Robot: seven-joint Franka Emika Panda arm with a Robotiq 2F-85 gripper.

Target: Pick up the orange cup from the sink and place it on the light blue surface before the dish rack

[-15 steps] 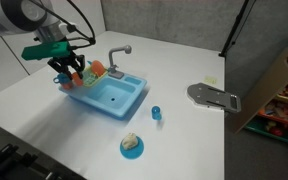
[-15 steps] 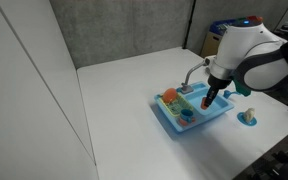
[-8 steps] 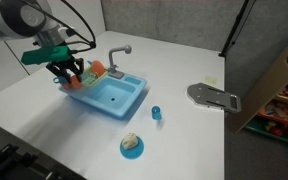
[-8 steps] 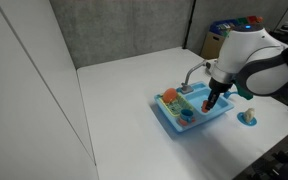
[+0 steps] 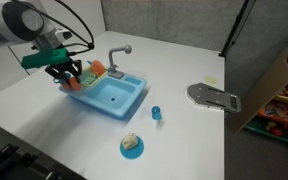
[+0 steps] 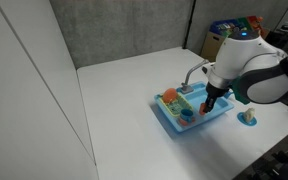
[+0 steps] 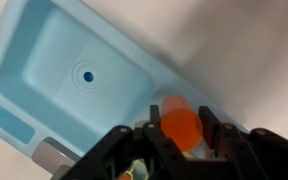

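— Where is the orange cup?
— Between the fingers of the gripper, over the rim of the blue sink. In the wrist view that is about 4 o'clock from the drain.
— And the claw?
— Narrowed to the cup's width, one finger against each side.
— Which way does the cup lie?
— Its long axis runs roughly 11 to 5 o'clock, rounded end toward 11. Mouth or base, I cannot tell.
— From outside?
— In an exterior view the gripper hangs over the sink's end, at 9 o'clock from the faucet.
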